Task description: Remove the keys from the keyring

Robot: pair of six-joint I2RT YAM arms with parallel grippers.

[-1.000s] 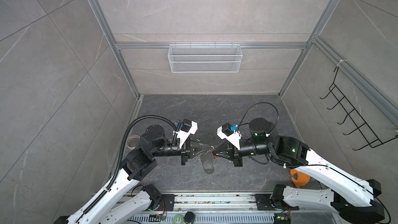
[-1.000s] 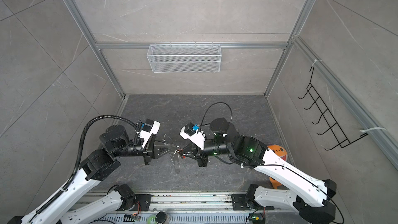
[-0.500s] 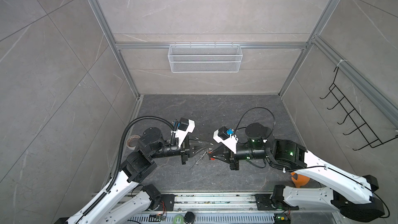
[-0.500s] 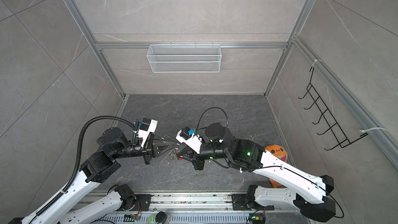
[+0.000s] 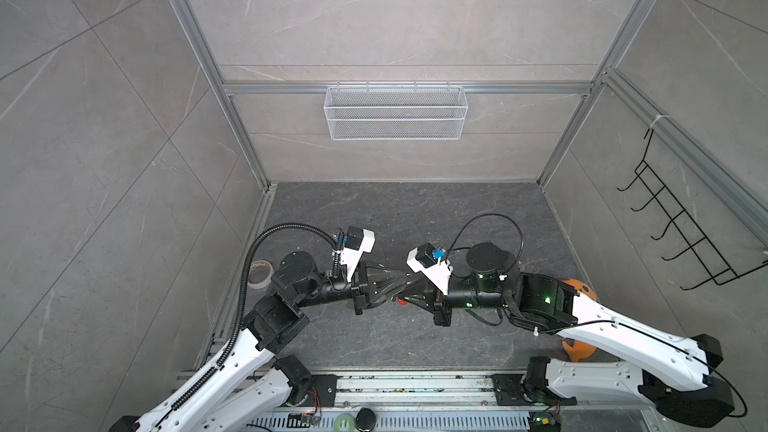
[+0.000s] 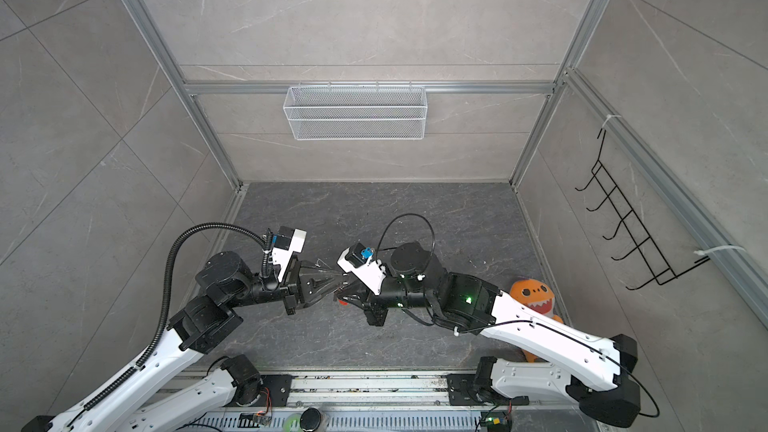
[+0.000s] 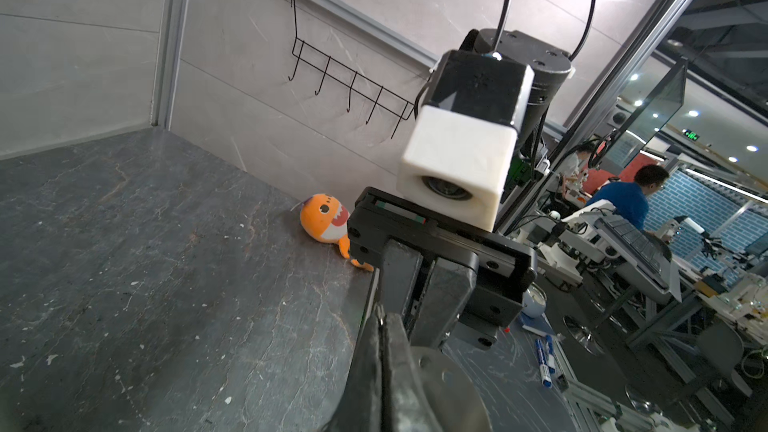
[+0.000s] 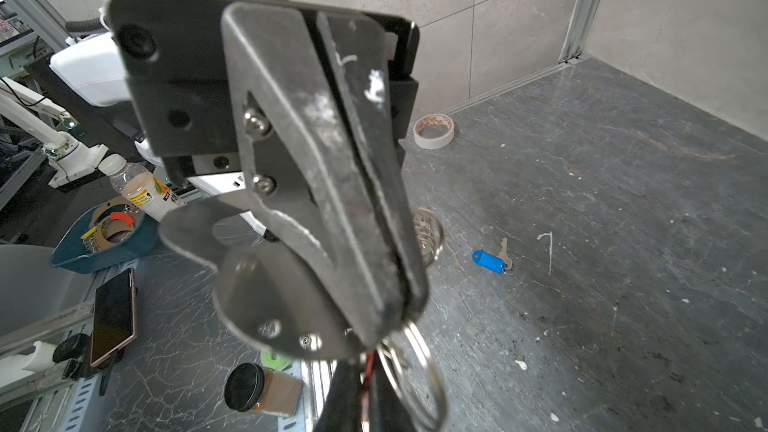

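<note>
Arms just closed in tip-to-tip above the surface's (image 8: 623, 201) middle. Left gripper's (image 8: 405, 313) jaws pinch the keyring (image 8: 409, 334), and right gripper's (image 5: 409, 289) seem clamped on the red key (image 5: 401, 301), so it's not off yet. Blue key (image 8: 488, 260) already lies loose.

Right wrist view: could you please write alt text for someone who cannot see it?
Close up, the left gripper pinches the keyring by its silver rings between shut fingers, the flat grey tag beside them. A blue key lies loose on the floor, and a tape roll sits near the wall.
</note>
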